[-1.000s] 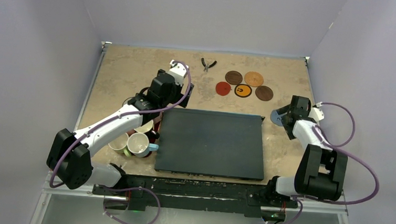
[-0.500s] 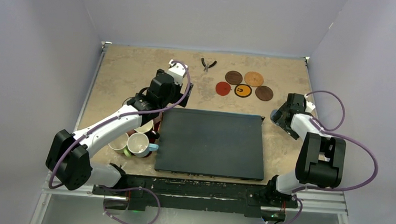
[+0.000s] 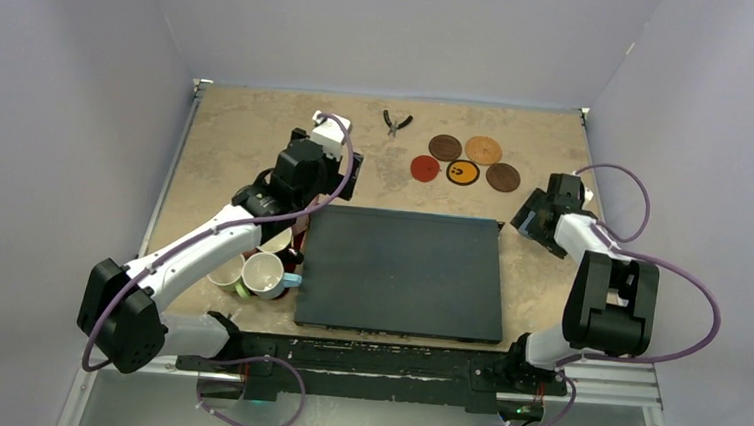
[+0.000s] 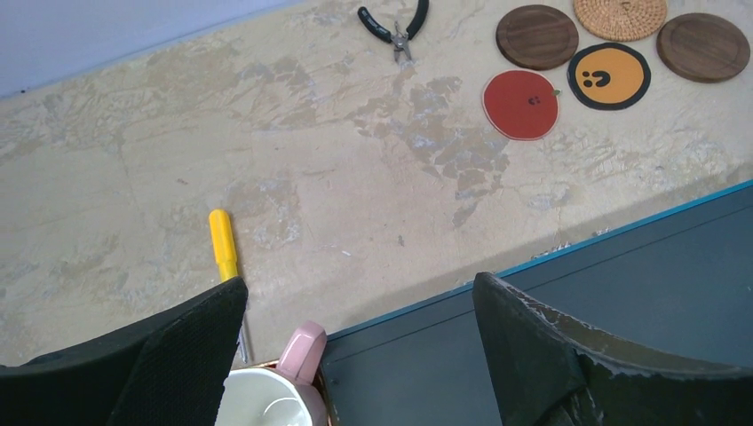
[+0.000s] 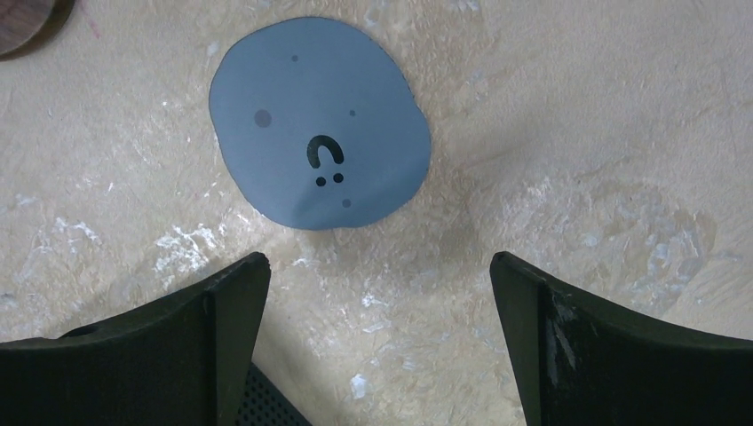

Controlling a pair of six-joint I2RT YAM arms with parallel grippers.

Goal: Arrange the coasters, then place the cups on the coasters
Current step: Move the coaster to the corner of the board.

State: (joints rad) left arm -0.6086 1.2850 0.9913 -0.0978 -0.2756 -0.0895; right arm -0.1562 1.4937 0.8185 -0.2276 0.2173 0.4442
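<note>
Right tool (image 5: 377, 262) shifted above grey-blue coaster (image 5: 320, 133); it and left tool (image 4: 360, 282) gape, empty.

The table (image 5: 577, 133) looks rough and mottled, its tan coating scuffed white. The grey-blue coaster (image 5: 320, 133) is smooth and matt; the dark brown coaster (image 4: 536, 35) shows wood grain, the tan coaster (image 4: 620, 13) is woven. The pink cup (image 4: 302, 348) is glossy.

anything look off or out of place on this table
Two stray tools: black-handled pliers near the far edge and a yellow-handled tool beside the pink mug; neither belongs with cups or coasters. The grey-blue coaster lies alone in front of the right gripper, apart from the other five coasters.
</note>
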